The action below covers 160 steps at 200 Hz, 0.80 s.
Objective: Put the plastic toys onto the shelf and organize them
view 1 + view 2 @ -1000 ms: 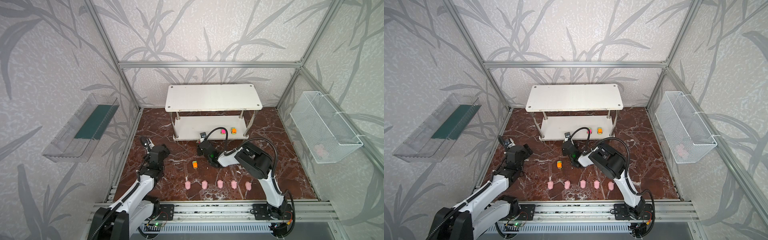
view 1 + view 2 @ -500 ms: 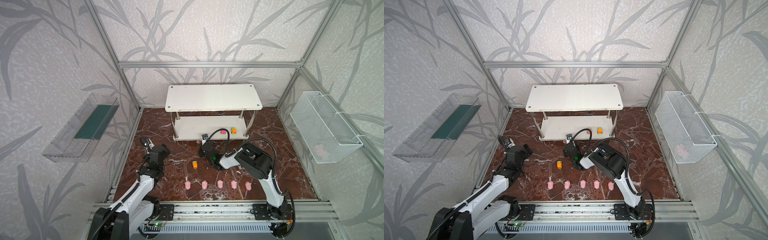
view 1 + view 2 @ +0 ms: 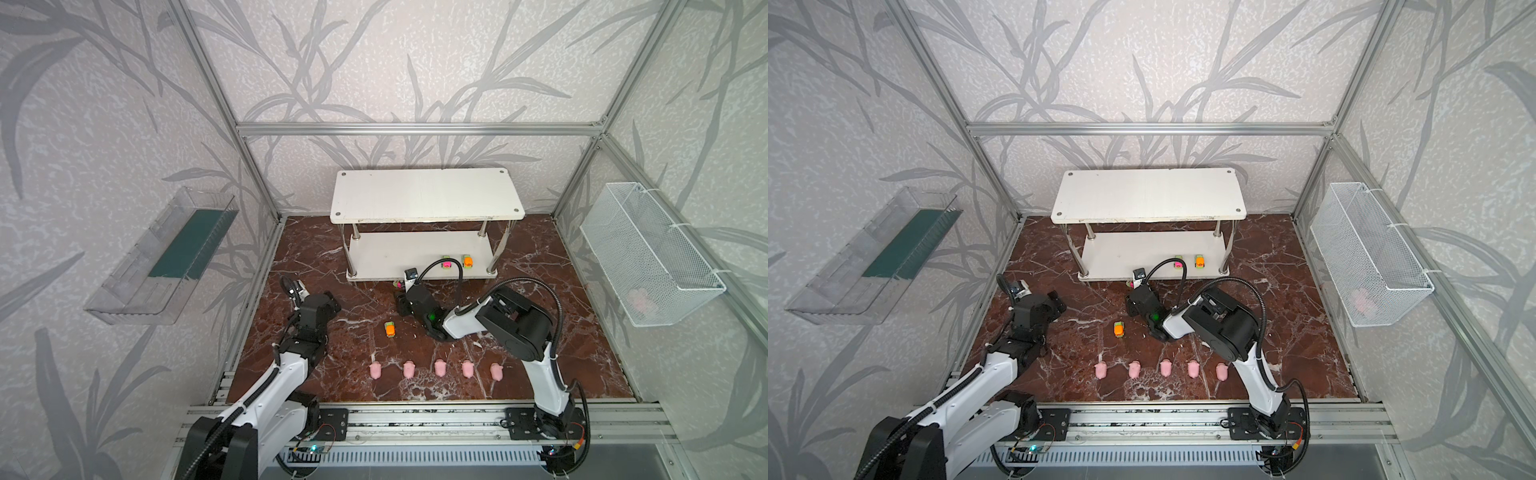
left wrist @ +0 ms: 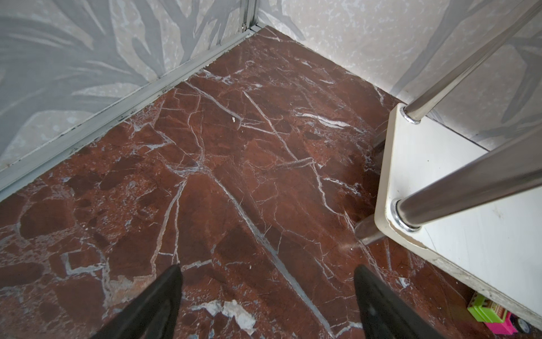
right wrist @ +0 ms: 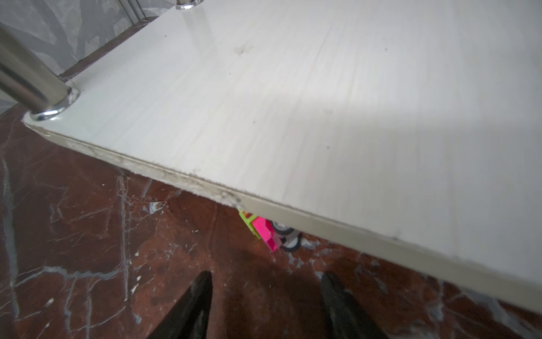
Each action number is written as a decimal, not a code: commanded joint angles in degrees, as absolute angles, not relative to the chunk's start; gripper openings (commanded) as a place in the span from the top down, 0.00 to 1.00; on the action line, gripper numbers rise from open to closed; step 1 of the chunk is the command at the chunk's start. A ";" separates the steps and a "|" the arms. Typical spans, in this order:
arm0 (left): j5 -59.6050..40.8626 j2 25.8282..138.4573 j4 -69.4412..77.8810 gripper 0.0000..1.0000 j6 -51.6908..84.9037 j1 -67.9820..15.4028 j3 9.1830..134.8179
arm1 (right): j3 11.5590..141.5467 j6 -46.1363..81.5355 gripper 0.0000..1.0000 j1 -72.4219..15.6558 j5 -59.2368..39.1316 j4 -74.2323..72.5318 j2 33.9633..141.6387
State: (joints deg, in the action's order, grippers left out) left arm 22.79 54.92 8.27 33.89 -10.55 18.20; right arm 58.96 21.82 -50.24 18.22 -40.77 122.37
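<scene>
left gripper [image 4: 267, 271]: wide open, empty | right gripper [image 5: 266, 276]: open, empty | small pink-and-green plastic toy car [image 5: 264, 232]: lies under front edge of white two-level shelf [image 5: 293, 117]

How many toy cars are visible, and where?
4. Pink car and orange car on the shelf's lower tier; second orange car on the open floor; pink-green car partly under the shelf's front edge. Others may be hidden.

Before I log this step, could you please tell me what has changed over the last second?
The right pincer drew slightly back from the shelf and stands open, empty; the pink-and-green car lies tipped on the floor at the shelf's front edge, whether just released I cannot tell. Unchanged: open left pincer, orange floor car, five pigs, two shelved cars.
</scene>
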 commanded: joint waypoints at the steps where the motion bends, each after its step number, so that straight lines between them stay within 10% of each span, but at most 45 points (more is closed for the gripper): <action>1: 22.94 54.21 8.67 0.11 35.53 -10.37 17.57 | 63.05 20.94 0.38 -50.09 17.48 -39.55 123.45; 160: 22.89 55.63 9.83 0.11 35.20 -10.37 17.37 | 74.23 26.46 0.39 -49.61 22.42 -28.60 130.15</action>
